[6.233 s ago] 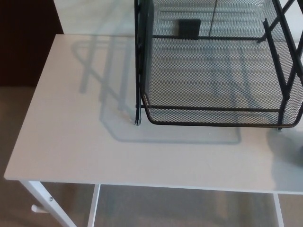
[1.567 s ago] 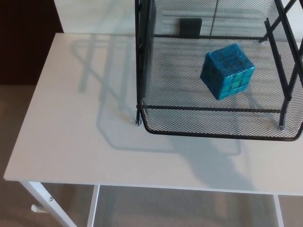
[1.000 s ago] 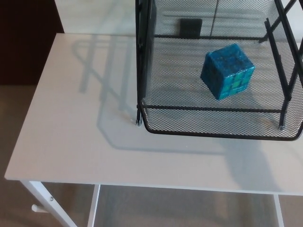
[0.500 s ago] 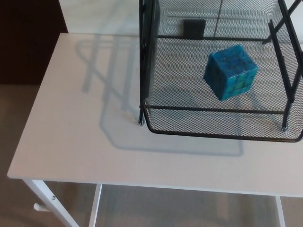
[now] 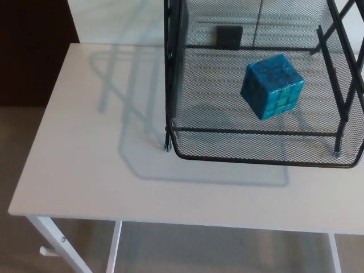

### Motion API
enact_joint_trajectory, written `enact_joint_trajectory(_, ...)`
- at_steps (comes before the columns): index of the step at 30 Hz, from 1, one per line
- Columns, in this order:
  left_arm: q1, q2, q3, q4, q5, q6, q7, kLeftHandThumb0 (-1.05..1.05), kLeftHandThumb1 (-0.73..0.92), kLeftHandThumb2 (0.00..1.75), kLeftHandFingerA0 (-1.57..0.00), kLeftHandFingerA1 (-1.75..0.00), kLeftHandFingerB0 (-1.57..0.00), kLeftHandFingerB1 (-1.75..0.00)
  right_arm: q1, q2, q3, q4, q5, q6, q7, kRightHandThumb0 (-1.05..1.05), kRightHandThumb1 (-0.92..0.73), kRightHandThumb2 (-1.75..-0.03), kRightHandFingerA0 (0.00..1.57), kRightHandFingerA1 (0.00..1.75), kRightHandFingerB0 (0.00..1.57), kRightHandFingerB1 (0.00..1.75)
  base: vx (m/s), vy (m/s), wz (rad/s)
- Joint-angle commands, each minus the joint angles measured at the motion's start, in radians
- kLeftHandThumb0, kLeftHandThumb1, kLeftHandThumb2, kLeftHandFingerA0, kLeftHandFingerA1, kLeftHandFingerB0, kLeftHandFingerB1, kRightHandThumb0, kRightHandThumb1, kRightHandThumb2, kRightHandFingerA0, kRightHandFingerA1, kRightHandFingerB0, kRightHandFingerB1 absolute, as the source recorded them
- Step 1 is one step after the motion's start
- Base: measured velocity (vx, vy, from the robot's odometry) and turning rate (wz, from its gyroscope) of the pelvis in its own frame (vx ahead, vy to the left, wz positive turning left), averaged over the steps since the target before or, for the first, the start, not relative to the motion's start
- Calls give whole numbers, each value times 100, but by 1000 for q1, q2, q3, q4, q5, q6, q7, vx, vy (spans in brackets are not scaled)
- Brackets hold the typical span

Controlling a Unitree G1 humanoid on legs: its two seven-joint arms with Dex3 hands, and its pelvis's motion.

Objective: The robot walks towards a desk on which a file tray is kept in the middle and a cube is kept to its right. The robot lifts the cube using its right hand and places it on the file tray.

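Observation:
A blue cube [image 5: 272, 86] with a mottled, tiled surface rests on the mesh floor of the black wire file tray [image 5: 227, 149], toward its right half. The tray stands on the white desk [image 5: 85, 165] and runs off the top and right edges of the head view. Neither of my hands nor any part of my arms shows in this view.
The desk's front edge crosses the lower part of the view, with its white legs [image 5: 51, 239] and beige floor below. A small black object [image 5: 228, 36] stands behind the tray's back wall. A dark panel [image 5: 28, 51] fills the far left.
The tray was empty in the oldest frame; the cube has lain in it, unmoved, through the last 1.6 s. A shadow on the desk's front right has faded away. The camera shifts slightly.

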Motion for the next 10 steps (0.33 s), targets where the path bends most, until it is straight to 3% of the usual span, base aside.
enact_joint_trajectory(1, -2, 29, 4, -8, 1, -33, 9, -88, 88, 74, -48, -79, -27, -64, 126, 81, 130, -90, -106, 71, -251, -57, -65, -59, 33, 53, 34, 48, 0, 0, 0)
enact_joint_trajectory(2, -4, 29, 3, -6, 3, -30, 14, -88, 65, 109, -50, -76, -30, -65, 45, 25, 153, 20, -95, 157, -243, -56, -78, -63, 3, 47, 0, 29, 0, 0, 0)
enact_joint_trajectory(3, -7, 30, 1, -5, 5, -28, 20, -88, 65, 109, -50, -76, -30, -65, -61, -60, 207, 126, -136, 366, -189, -56, -78, -63, 3, 47, 0, 29, 0, 0, 0)
enact_joint_trajectory(4, -10, 28, 8, 0, -2, -27, 14, -89, 65, 109, -50, -78, -29, -65, -109, 10, 58, 123, 20, 303, -302, -51, -82, -64, 0, 29, 0, 0, -14, 12, -8)
enact_joint_trajectory(5, -14, 28, 9, 4, -3, -27, 12, -88, 88, 73, -45, -77, -25, -63, -232, 56, -248, 133, 383, 300, -343, -92, -89, -102, 0, 1, 0, 1, 0, 0, 0)
enact_joint_trajectory(6, -16, 26, 12, 6, -6, -27, 7, -87, 88, 74, -44, -77, -25, -63, -228, 97, -280, 83, 428, 281, -337, -59, -75, -92, 16, 70, 0, 0, 0, 0, 0)
enact_joint_trajectory(7, -16, 25, 12, 7, -5, -25, 12, -89, 88, 72, -44, -77, -23, -62, -184, 75, -75, 63, 167, 365, -321, -85, -91, -107, 9, 55, 0, 2, 0, 0, 0)
enact_joint_trajectory(8, -19, 26, 11, 10, -3, -21, 15, -89, 87, 69, -46, -77, -23, -61, -166, 96, -16, 37, 87, 362, -338, -63, -92, -77, 14, 57, 0, 0, 0, 0, 0)
enact_joint_trajectory(9, -20, 27, 9, 9, -2, -17, 12, -89, 89, 70, -44, -76, -22, -61, -162, 141, -58, 8, 149, 299, -353, -73, -81, -107, 11, 50, 0, 10, 0, 0, 0)
enact_joint_trajectory(10, -20, 27, 9, 9, -2, -17, 12, -89, 89, 70, -44, -76, -22, -61, -162, 141, -58, 8, 149, 299, -353, -73, -81, -107, 11, 50, 0, 10, 0, 0, 0)
